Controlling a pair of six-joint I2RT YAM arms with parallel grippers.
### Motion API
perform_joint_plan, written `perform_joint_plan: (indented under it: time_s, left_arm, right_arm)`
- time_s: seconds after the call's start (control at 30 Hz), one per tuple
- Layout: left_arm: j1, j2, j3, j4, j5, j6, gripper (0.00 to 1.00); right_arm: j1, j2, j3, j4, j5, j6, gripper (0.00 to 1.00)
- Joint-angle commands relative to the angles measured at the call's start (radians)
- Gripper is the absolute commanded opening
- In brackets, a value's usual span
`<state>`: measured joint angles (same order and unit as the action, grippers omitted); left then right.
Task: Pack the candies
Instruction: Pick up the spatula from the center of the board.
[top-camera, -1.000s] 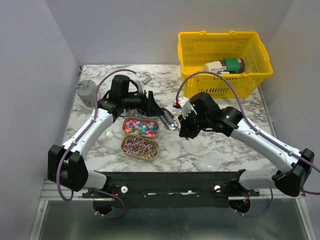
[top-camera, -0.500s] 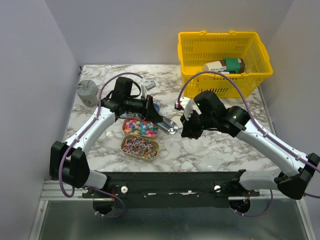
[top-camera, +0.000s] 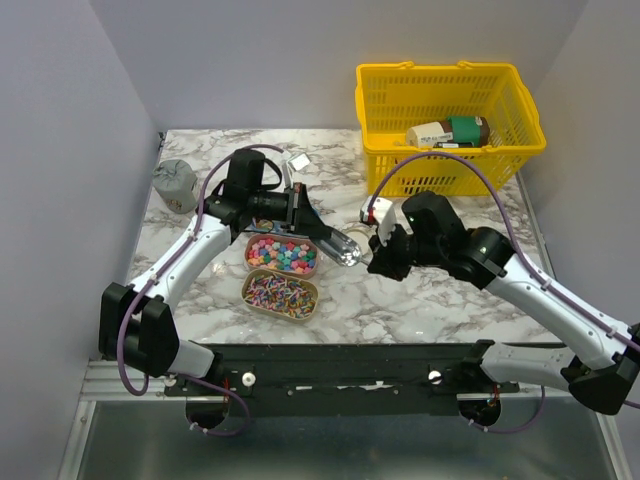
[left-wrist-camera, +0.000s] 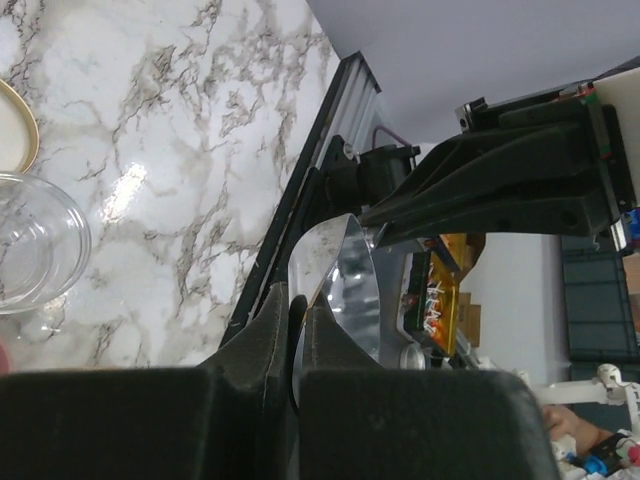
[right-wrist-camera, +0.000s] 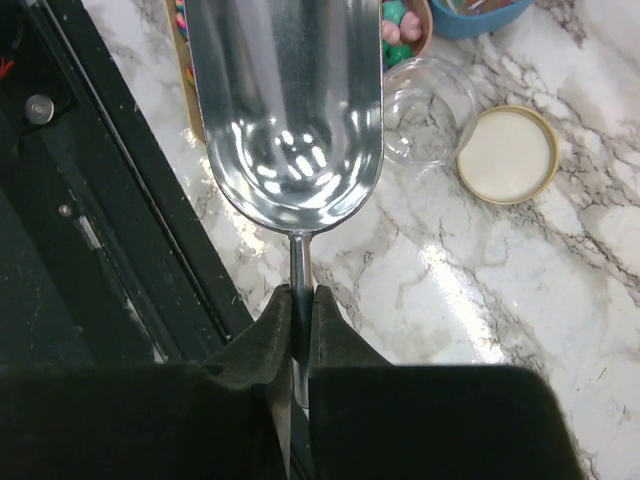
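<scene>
The candies fill two oval tubs: pink, blue and green ones (top-camera: 282, 254) and thin mixed-colour ones (top-camera: 280, 293) nearer the front. A silver scoop (top-camera: 347, 252) hangs between both arms just right of the tubs, and its bowl (right-wrist-camera: 285, 110) is empty. My right gripper (top-camera: 373, 262) (right-wrist-camera: 297, 298) is shut on the scoop's thin handle. My left gripper (top-camera: 322, 236) (left-wrist-camera: 297, 305) is shut on the thin rim of the scoop's bowl (left-wrist-camera: 345, 290). A clear open jar (right-wrist-camera: 430, 110) (left-wrist-camera: 30, 240) stands on the marble beside its round cream-coloured lid (right-wrist-camera: 507, 155).
A yellow basket (top-camera: 450, 70) with a few packets stands at the back right. A grey pouch (top-camera: 173, 185) sits at the back left. A blue bowl (right-wrist-camera: 480, 10) lies beyond the jar. The black rail (top-camera: 340, 365) runs along the near table edge.
My left gripper moved to the right and shut on the scoop's rim. The right arm drew back a little to the right, with the scoop's handle still between its jaws.
</scene>
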<state>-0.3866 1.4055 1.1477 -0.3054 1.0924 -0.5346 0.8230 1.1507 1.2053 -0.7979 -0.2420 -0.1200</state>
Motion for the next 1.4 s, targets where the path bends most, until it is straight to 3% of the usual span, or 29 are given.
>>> perform_joint_plan:
  time_s: [0.0,0.23,0.3,0.43,0.53,0.7,0.73,0.87,0.93,0.97,1.07,1.1,1.13,1.2,1.23,1.37]
  left_arm:
    - [-0.011,-0.034,-0.002,0.178,0.052,-0.24,0.0]
    - [-0.011,-0.028,-0.039,0.209,0.057,-0.262,0.0]
    - [-0.011,-0.026,-0.039,0.201,0.06,-0.246,0.0]
    - [-0.009,-0.016,-0.019,0.105,0.047,-0.173,0.0]
    - [-0.009,-0.005,-0.019,0.059,0.035,-0.131,0.0]
    - [-0.009,-0.007,-0.026,0.042,0.021,-0.107,0.0]
    - [-0.008,-0.007,-0.031,0.043,0.021,-0.105,0.0]
    - [-0.008,-0.01,-0.036,0.046,0.017,-0.11,0.0]
    - [-0.008,-0.014,-0.04,0.066,0.015,-0.119,0.0]
    - [-0.008,-0.016,-0.043,0.072,0.014,-0.128,0.0]
    - [-0.005,-0.017,-0.037,0.052,-0.003,-0.093,0.0]
    - [0.005,-0.013,-0.028,0.023,-0.014,-0.068,0.05]
    - [0.009,-0.013,-0.013,-0.021,-0.029,-0.05,0.38]
    - [0.035,-0.02,0.004,-0.058,-0.09,-0.001,0.58]
    - [0.044,-0.022,0.029,-0.095,-0.121,0.011,0.76]
    - [0.071,-0.039,0.082,-0.178,-0.271,0.09,0.82]
  right_arm:
    - [0.005,-0.045,-0.079,0.12,0.036,0.04,0.16]
    - [0.007,-0.08,-0.122,0.199,0.09,0.063,0.46]
    - [0.005,-0.086,-0.13,0.207,0.104,0.066,0.45]
    - [0.005,-0.095,-0.122,0.215,0.136,0.069,0.33]
    - [0.005,-0.106,-0.119,0.215,0.139,0.069,0.33]
    - [0.005,-0.112,-0.119,0.221,0.135,0.069,0.48]
    - [0.005,-0.112,-0.119,0.221,0.127,0.069,0.47]
    - [0.005,-0.103,-0.121,0.218,0.095,0.068,0.14]
    - [0.007,-0.095,-0.118,0.206,0.084,0.066,0.13]
    - [0.004,-0.091,-0.118,0.204,0.083,0.065,0.03]
    - [0.007,-0.092,-0.112,0.195,0.084,0.062,0.01]
    - [0.004,-0.089,-0.104,0.184,0.084,0.059,0.01]
    - [0.005,-0.088,-0.084,0.163,0.075,0.05,0.01]
    - [0.005,-0.068,-0.063,0.132,0.064,0.037,0.01]
    - [0.005,-0.056,-0.034,0.093,0.061,0.025,0.01]
    - [0.005,-0.011,0.017,0.028,0.066,0.007,0.01]
